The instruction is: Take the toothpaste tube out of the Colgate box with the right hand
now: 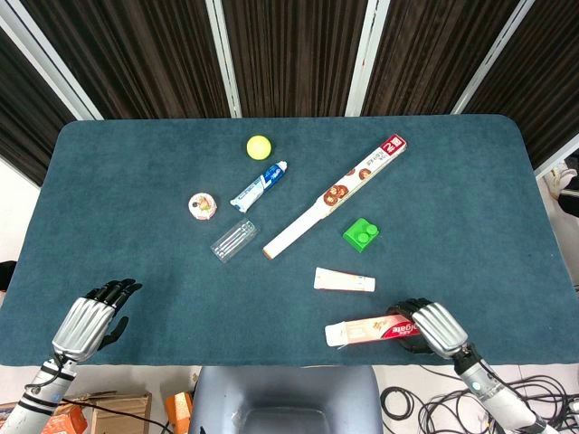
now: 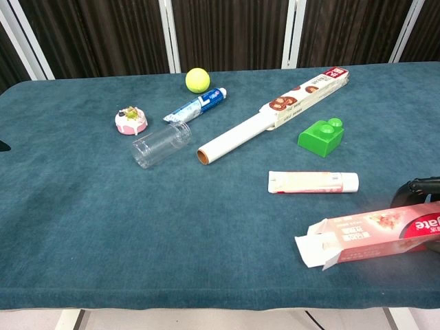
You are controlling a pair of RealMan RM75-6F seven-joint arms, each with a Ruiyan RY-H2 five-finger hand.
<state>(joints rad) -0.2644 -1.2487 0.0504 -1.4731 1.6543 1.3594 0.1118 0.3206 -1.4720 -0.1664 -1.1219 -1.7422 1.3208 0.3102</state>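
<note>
The red and white Colgate box (image 1: 366,332) lies nearly level near the table's front edge, and my right hand (image 1: 423,326) grips its right end. In the chest view the box (image 2: 375,237) shows its open flap end on the left, with only the dark fingers of the right hand (image 2: 418,188) at the frame's right edge. I cannot tell whether the box touches the cloth. A white and pink toothpaste tube (image 1: 345,281) lies loose on the table just beyond the box, also plain in the chest view (image 2: 313,181). My left hand (image 1: 88,323) holds nothing at the front left edge.
A green brick (image 1: 361,234), a long foil box with its roll sticking out (image 1: 335,196), a blue toothpaste tube (image 1: 259,186), a yellow ball (image 1: 259,146), a pink round toy (image 1: 204,206) and a clear cup on its side (image 1: 235,240) lie on the blue table (image 1: 136,199).
</note>
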